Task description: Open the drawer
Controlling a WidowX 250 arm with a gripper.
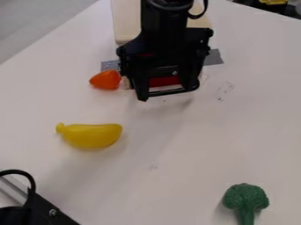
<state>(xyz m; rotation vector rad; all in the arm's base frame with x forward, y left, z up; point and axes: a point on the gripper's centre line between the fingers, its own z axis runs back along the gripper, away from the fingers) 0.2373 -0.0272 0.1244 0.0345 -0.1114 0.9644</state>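
Note:
The black gripper (168, 91) hangs at the upper middle of the camera view, open, its two fingers set well apart. Just behind it stands a pale wooden box (126, 22), likely the drawer unit, whose front is mostly hidden by the gripper and arm. A red piece (164, 81) shows between the fingers, with a thin dark bar (170, 92) just below it. I cannot tell whether this bar is a handle, whether the fingers touch it, or how far the drawer stands out.
Grey tape (214, 57) lies beside the box. An orange-red toy (106, 80) sits left of the gripper, a yellow banana-like toy (92, 135) nearer on the white table (176, 145), and green broccoli (246, 197) at lower right. Black hardware (42, 211) occupies the lower left corner.

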